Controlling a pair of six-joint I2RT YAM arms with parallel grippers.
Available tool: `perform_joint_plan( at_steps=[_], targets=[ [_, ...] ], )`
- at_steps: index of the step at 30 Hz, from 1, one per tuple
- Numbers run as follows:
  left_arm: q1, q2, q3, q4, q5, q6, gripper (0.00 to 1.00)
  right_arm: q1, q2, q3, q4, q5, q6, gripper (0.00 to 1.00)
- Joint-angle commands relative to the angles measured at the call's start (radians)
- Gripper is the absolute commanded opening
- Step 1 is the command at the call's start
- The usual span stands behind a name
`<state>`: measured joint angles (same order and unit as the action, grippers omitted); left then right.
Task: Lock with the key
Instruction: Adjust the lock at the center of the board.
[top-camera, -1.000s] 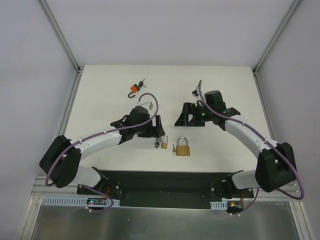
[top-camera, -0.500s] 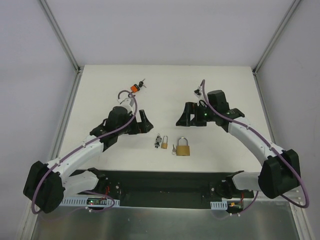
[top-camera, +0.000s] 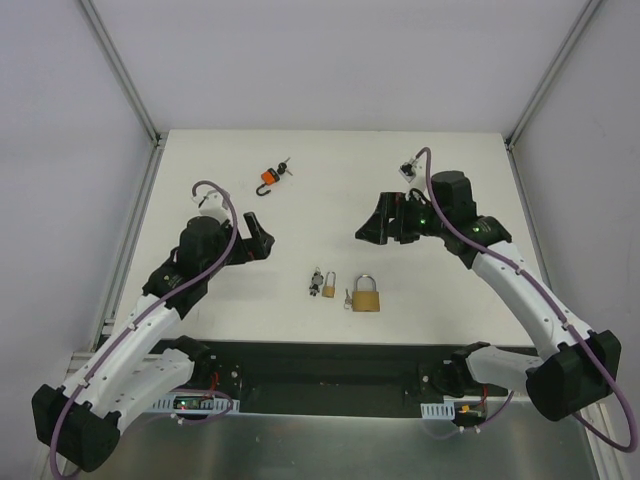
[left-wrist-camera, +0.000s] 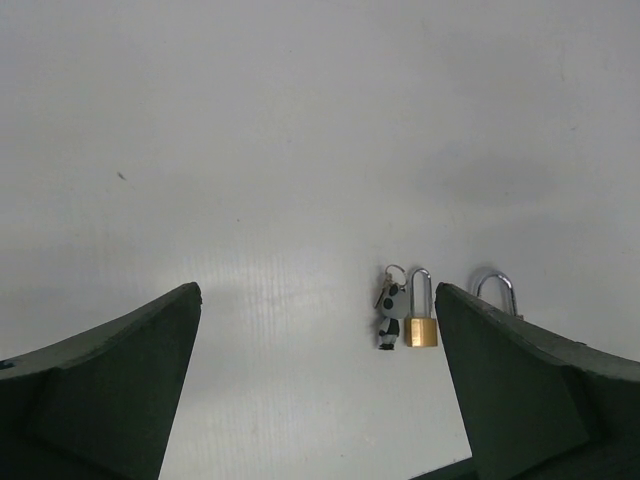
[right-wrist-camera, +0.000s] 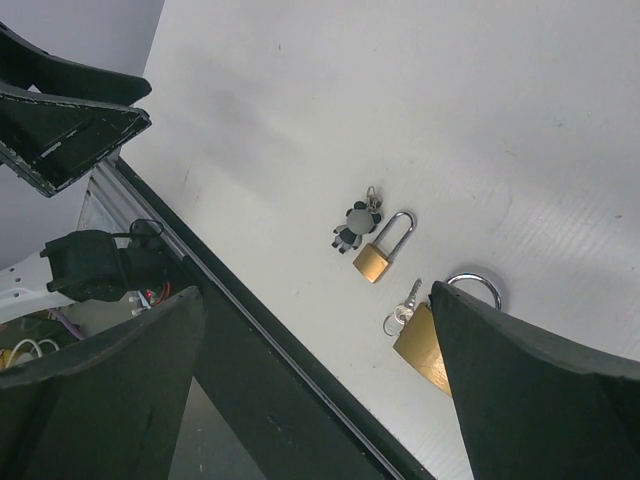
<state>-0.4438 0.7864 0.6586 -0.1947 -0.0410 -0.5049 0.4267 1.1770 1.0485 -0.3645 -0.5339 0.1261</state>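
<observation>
Nearest us on the tabletop (top-camera: 450, 300) lie the two brass locks side by side, close but apart. The small padlock (top-camera: 327, 290) has its key bunch (top-camera: 316, 278) touching its left side. The large padlock (top-camera: 367, 297) has a key (top-camera: 349, 297) at its left edge. Both shackles look seated, though we cannot tell from here whether either is truly latched.

Farther back, our left hand (top-camera: 262, 237) has pulled away. A second ago it sat right over the small padlock; now it hangs well to the left, jaws spread wide and holding nothing. The left wrist view shows mostly bare tabletop between its fingers, with the small padlock and its key bunch near the right one. Our right hand (top-camera: 372, 222) has also drifted back and up a little, equally wide and empty, looking down on both locks.

We read this as a release: the small padlock has been set down and neither key is in our grip. Any further turning would need a fresh approach.

Farthest off, the orange lock (top-camera: 268, 178) rests untouched.
</observation>
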Motion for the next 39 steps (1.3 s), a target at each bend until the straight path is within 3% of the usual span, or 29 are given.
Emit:
perform_joint_plan(
  at_steps=[1, 6, 17, 29, 39],
  targets=[
    [0.004, 0.052, 0.07, -0.074, -0.063, 0.072, 0.99, -0.003, 0.003, 0.033, -0.016, 0.006, 0.004, 0.97],
    [0.004, 0.164, 0.114, -0.083, -0.046, 0.103, 0.99, -0.005, 0.026, 0.033, -0.016, 0.003, 0.004, 0.97],
    [0.05, 0.605, 0.369, -0.097, 0.03, 0.216, 0.98, -0.006, 0.093, 0.053, -0.025, -0.009, -0.016, 0.97],
    [0.189, 1.039, 0.778, -0.156, 0.161, 0.339, 0.88, -0.022, 0.148, 0.074, -0.037, -0.021, -0.037, 0.96],
    [0.229, 1.436, 1.27, -0.304, 0.161, 0.419, 0.84, -0.048, 0.171, 0.077, -0.042, -0.026, -0.043, 0.97]
  ],
)
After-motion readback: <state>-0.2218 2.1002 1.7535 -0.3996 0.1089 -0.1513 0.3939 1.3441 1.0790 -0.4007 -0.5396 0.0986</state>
